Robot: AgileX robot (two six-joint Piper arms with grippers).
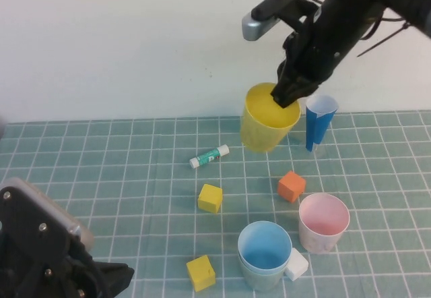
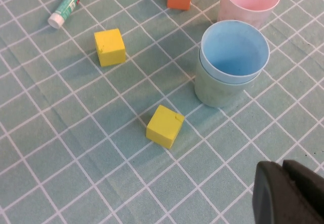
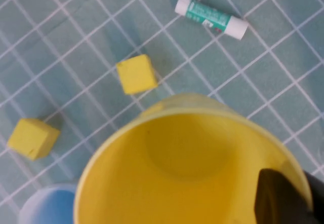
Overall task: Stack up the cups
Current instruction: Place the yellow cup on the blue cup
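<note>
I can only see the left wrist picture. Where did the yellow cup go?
Observer: The right gripper is shut on the yellow cup, pinching its rim and holding it tilted near the back of the table.
Operator: Is anything next to it?
Observer: Yes, a dark blue paper cone stands just to its right.
Operator: Is there something hiding behind my blue cup?
Observer: A small white block sits against the right side of the light blue cup, which is nested in the green cup.
Operator: Where is my own arm?
Observer: The left gripper is shut, high above the table's front left corner, holding nothing.
</note>
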